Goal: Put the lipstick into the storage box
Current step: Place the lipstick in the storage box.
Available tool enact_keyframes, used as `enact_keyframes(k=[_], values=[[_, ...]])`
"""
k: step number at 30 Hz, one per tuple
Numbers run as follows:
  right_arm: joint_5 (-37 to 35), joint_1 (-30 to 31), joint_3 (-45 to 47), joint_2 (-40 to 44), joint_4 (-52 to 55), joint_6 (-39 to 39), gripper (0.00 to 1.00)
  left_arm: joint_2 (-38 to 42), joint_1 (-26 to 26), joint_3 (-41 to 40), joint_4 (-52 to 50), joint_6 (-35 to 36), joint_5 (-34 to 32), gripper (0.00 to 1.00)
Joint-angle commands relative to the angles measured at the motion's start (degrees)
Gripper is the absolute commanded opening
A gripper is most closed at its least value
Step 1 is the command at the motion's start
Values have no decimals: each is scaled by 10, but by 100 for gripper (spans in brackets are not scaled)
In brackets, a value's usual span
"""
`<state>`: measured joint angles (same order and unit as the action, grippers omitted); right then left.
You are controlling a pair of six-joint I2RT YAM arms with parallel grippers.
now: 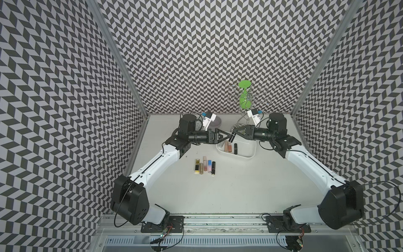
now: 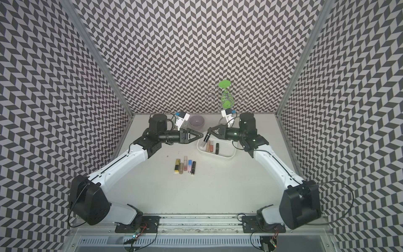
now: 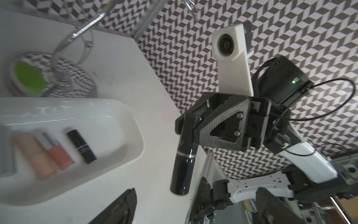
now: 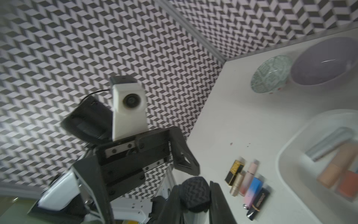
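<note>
Holding the black lipstick (image 1: 232,138) by its cap end, the right gripper (image 1: 233,133) is clamped tight on it. The tube hangs tilted below the fingertips, clear of the table (image 1: 218,196). The left wrist view shows this plainly: lipstick (image 3: 184,161) pinched near its top, most of its length free. The left gripper (image 1: 227,136) faces it tip to tip, jaws spread wide with nothing between them; its own fingers (image 3: 120,207) sit far apart at the frame edge. The storage box (image 1: 246,150) lies under and wrist-ward of the right gripper, with the stored tubes (image 1: 229,148) bunched at the end nearest the fingertips. Cannot tell whether the hanging end is already inside the rim or just outside the corner. Judgement: the step in hand is the placing. To do it well, draw the right gripper back toward its own wrist until the tube is over bare box floor, past the stored tubes. Then lower until the free end is near the floor before letting go, since a drop from height could bounce it out over the shallow wall. The left gripper should back away first to avoid a knock. A row of lipsticks (image 1: 205,167) waits below the left gripper's forearm side.
</note>
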<state>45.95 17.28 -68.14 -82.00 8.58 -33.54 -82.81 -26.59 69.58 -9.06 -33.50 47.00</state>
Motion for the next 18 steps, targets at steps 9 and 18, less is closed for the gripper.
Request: enact_keyframes(k=[9, 18], values=[[-178, -30, -128, -177, 216, 112, 7, 52, 12, -24, -239, 151, -273, 99], [-273, -30, -165, -265, 242, 141, 6, 59, 26, -70, -266, 174, -313, 99]])
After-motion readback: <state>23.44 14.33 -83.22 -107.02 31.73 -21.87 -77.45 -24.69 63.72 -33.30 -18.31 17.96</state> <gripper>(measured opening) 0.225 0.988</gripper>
